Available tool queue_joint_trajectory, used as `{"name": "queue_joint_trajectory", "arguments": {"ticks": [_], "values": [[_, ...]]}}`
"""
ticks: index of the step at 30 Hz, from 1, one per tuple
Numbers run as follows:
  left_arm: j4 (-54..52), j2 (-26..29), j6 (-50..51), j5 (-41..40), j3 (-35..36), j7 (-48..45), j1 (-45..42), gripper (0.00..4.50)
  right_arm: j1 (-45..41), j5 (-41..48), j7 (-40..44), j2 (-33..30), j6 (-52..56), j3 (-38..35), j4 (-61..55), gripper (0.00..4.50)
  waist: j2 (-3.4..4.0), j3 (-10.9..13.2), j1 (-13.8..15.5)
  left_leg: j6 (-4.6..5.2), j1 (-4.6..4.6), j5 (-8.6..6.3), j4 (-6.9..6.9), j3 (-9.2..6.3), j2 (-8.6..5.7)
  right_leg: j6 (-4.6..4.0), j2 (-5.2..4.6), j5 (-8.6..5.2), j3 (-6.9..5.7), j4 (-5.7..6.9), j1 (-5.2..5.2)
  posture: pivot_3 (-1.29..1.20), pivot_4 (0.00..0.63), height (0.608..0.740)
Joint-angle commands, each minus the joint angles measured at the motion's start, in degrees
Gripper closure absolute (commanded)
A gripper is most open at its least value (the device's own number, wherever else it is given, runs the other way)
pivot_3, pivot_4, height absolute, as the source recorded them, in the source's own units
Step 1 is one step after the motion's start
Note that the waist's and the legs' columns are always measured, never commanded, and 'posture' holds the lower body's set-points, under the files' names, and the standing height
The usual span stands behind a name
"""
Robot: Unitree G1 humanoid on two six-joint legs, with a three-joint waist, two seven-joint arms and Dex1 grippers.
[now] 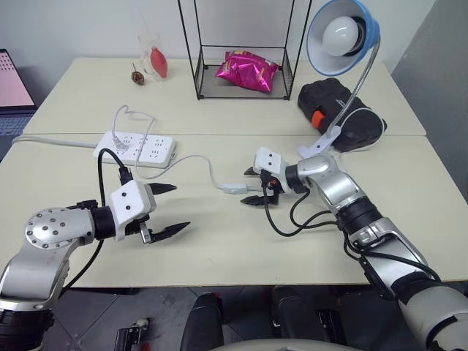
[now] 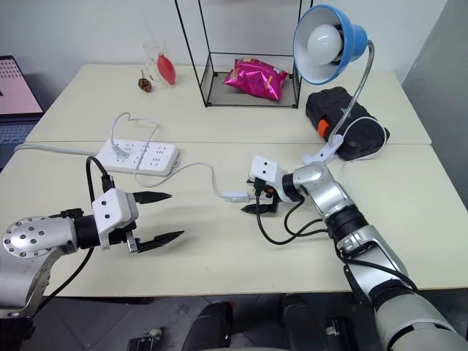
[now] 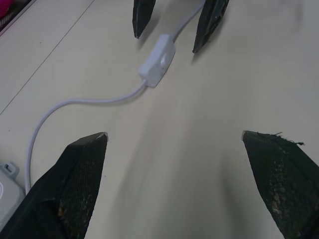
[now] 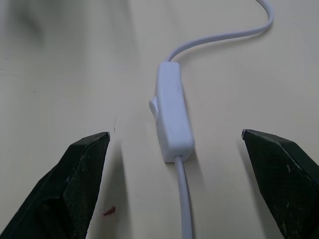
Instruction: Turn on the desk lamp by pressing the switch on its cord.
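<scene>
Right wrist view: one switch [image 4: 172, 112], one cord [image 4: 185, 209].

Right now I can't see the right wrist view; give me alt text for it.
The white switch lies on the beige table, centred ahead between the open right gripper fingers, untouched. Its thin white cord curves away beyond it.

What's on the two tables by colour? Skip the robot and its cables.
White: 3 - power strip, cord, switch
Blue: 1 - desk lamp
Black: 2 - wire rack, bag
Pink: 1 - snack bag
Red: 1 - small bulb-shaped thing
Brown: 1 - small round thing
Clear: 1 - glass vessel
Total: 10
</scene>
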Motion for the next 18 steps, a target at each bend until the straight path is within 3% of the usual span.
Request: {"name": "queue_joint_trajectory", "arguments": {"ticks": [1, 15, 18], "values": [[-1.1, 0.1, -1.3, -0.1, 0.6, 0.0, 0.3, 0.00, -1.6, -0.3, 0.6, 0.6, -1.5, -1.1, 0.4, 0.51, 0.00, 0.0, 0.0, 0.00, 0.00, 0.00, 0.00, 0.00, 0.00, 0.00, 0.00, 0.00, 0.00, 0.00, 0.00, 0.00, 0.150, 0.740], [0.5, -2.1, -1.3, -0.7, -1.6, 0.1, -3.0, 0.00, -1.0, -0.5, 0.2, 1.2, -2.9, -1.5, 1.3, 3.72, 0.00, 0.0, 0.0, 0.00, 0.00, 0.00, 0.00, -0.01, 0.00, -0.01, 0.00, 0.01, -0.01, 0.02, 0.00, 0.00, 0.150, 0.740], [1.4, -3.4, -1.5, -0.3, -3.8, 0.2, -5.8, 0.00, -0.2, -0.2, 0.6, 0.2, -2.4, -2.0, -1.1, 4.16, 0.01, 0.0, 0.0, 0.00, 0.00, 0.00, 0.00, -0.01, 0.00, 0.00, 0.01, 0.01, -0.01, 0.02, 0.00, 0.00, 0.150, 0.740]]}}
